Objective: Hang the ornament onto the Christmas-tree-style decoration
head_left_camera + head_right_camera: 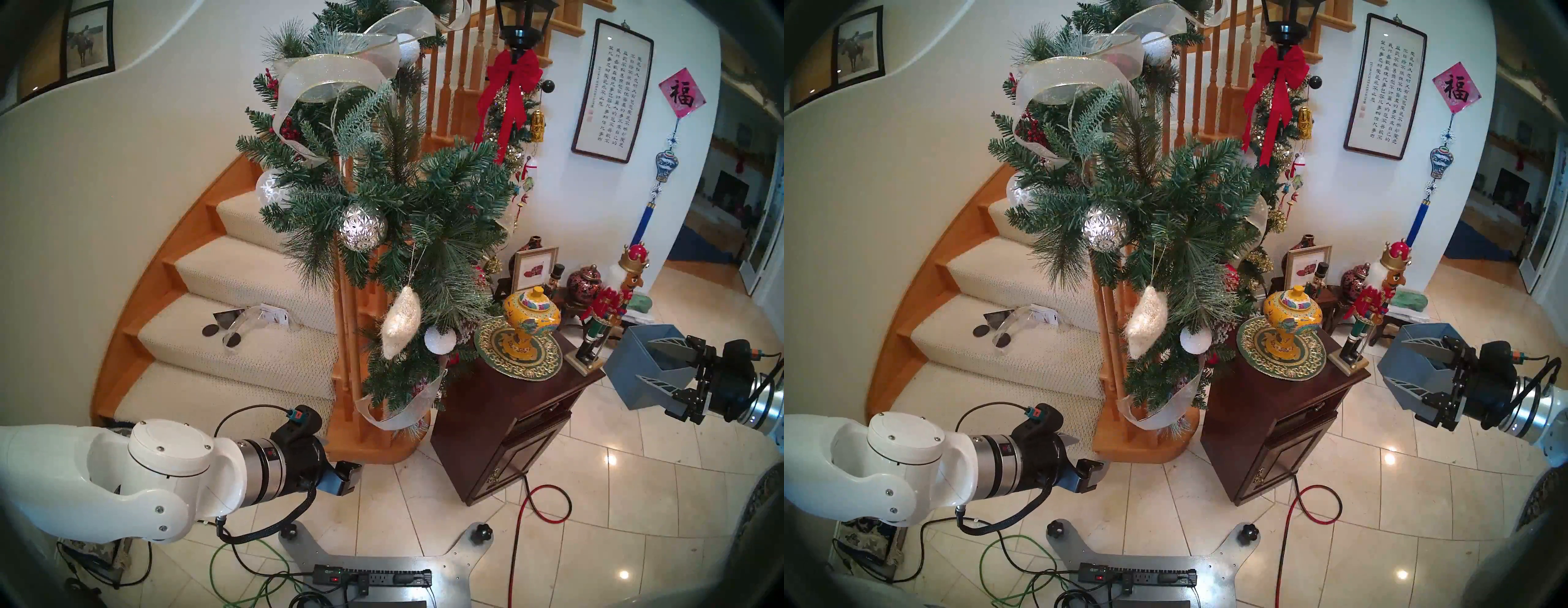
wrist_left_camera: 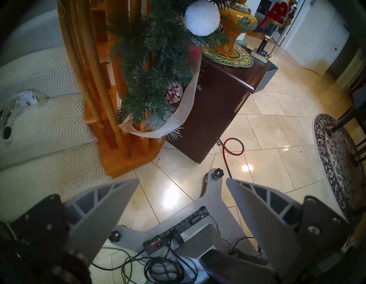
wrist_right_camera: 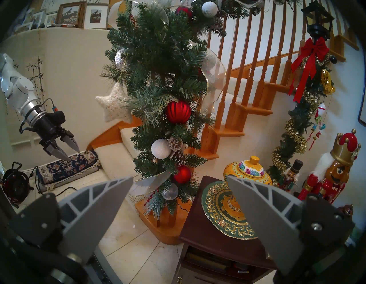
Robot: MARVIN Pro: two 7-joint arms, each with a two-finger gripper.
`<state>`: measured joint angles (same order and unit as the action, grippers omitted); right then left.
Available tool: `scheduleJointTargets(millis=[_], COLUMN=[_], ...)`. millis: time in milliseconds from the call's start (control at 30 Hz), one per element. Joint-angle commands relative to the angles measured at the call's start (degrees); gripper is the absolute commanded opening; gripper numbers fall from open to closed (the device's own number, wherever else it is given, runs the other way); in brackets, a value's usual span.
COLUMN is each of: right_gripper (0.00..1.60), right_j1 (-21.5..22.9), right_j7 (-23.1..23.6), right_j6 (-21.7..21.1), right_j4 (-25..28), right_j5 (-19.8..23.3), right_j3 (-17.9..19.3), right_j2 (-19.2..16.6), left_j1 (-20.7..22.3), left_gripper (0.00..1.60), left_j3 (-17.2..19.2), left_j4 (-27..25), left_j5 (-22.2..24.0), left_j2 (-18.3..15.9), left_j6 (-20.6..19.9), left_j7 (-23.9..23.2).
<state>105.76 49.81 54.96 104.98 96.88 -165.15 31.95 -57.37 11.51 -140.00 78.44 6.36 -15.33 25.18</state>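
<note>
The ornament (image 1: 401, 320) is seen hung by its gold string from the Christmas-tree-style decoration (image 1: 382, 199), long axis near vertical. It lies up and right of the left gripper (image 2: 182, 195), which is spread, empty and nearer; the right gripper (image 3: 180, 191) is likewise spread.

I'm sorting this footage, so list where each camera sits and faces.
Head left: high, looking down at garland, star; both arms show.
Head right: nearly identical.
Left wrist: low, facing floor and garland's bottom; open left end effector.
Right wrist: from the cabinet's side, facing garland; open right end effector.
Wrists share white ball.
</note>
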Motion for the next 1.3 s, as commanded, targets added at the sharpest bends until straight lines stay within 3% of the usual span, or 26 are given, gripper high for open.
scheduleJointTargets(millis=[0,200,467,700,1267], right_gripper=[1.6,1.6,1.6,1.6,1.6], right_j1=[0.26,0.25,0.24,0.23,0.18], right_j7=[3.88,3.77,3.3,3.36,3.0], right_j6=[0.04,0.04,0.04,0.04,0.04], right_j4=[-0.08,-0.06,-0.01,0.0,0.05], right_j5=[0.29,0.39,0.46,0.59,0.77], right_j3=[0.15,0.15,0.15,0.15,0.15], right_j2=[-0.01,-0.01,-0.01,-0.01,0.0], left_j1=[-0.64,-1.15,-0.86,-0.39,-1.24], left_gripper=[1.6,1.6,1.6,1.6,1.6], left_j3=[-0.34,-0.88,-0.35,0.82,0.66], left_j4=[0.0,0.03,3.89,7.55,10.93], left_j5=[-3.86,-6.85,-11.19,-14.04,-18.23], left_j2=[-0.36,-0.52,-0.62,-0.63,-0.63], left_j6=[3.6,6.48,9.77,14.95,25.35], left_j7=[-0.41,-0.47,-0.59,-1.72,-10.22])
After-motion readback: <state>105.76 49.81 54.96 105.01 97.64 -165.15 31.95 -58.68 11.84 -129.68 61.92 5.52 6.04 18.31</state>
